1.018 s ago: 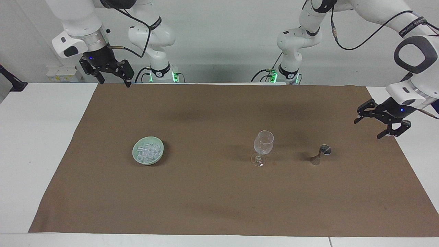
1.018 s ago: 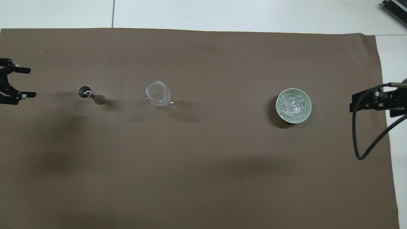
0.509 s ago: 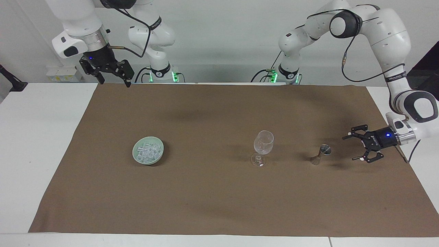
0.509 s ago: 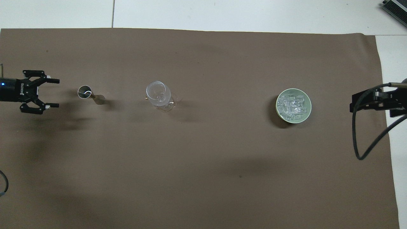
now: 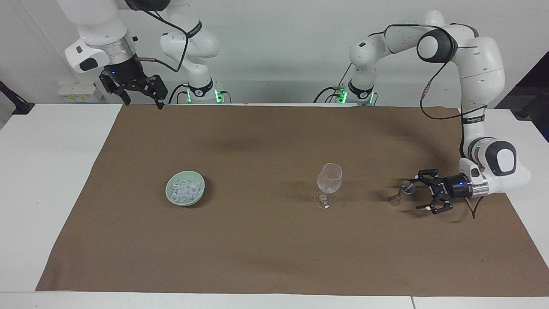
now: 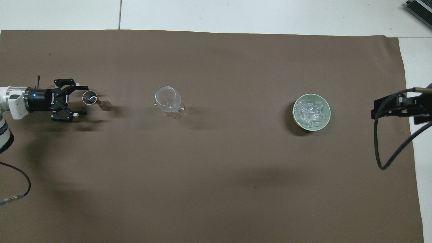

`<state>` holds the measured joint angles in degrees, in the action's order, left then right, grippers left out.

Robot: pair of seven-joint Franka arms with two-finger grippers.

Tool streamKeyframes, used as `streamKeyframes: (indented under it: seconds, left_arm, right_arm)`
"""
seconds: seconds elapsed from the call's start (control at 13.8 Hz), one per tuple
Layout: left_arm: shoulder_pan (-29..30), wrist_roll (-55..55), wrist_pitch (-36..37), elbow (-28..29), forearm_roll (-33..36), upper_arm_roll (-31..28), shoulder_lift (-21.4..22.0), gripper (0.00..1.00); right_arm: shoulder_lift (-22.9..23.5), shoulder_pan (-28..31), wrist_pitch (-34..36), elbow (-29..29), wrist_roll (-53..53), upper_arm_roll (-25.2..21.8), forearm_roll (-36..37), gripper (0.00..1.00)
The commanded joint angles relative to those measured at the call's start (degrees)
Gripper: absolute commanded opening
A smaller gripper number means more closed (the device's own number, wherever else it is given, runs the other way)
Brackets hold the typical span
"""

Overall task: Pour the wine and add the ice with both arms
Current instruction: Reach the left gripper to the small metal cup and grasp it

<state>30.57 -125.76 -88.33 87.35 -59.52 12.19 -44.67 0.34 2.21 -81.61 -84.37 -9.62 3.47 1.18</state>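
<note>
Now the left gripper [image 5: 419,194] has swept in low along the cloth [image 5: 274,257], fingers spread, and is just beside the jigger [image 5: 401,192] at the left arm's end of the table. One finger looks close to the cup's rim; I cannot tell whether it touches. That suggests the pour's first step, grasping the jigger, is about to happen. Next along stands the empty glass [image 5: 329,181], well apart, then the bowl [image 5: 173,196] of ice [image 5: 185,189] toward the right arm's end. The right gripper [image 5: 140,99] waits open over the cloth's edge at the right arm's end. Bare cloth between the things gives the arms plenty of room.
</note>
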Motion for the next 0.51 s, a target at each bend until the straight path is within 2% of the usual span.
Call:
streamKeyframes:
  seconds: [0.0,0.15,0.44]
  left_arm:
    - [1.3,-3.0,3.2,-0.6,-4.0,1.2,-2.0,1.0]
    - [2.6,-9.4,3.3,-0.6,-8.1,2.6,-2.4,1.0]
    - [1.4,-10.9,3.4,0.8,-8.3,2.5,-3.8,1.0]
  right_arm:
    - [-1.1,0.9,-0.9,-1.2,1.0,0.3,-1.2,1.0]
    - [-1.0,0.9,-0.9,-1.2,1.0,0.3,-1.2,1.0]
    - [-1.1,0.9,-0.9,-1.2,1.0,0.3,-1.2,1.0]
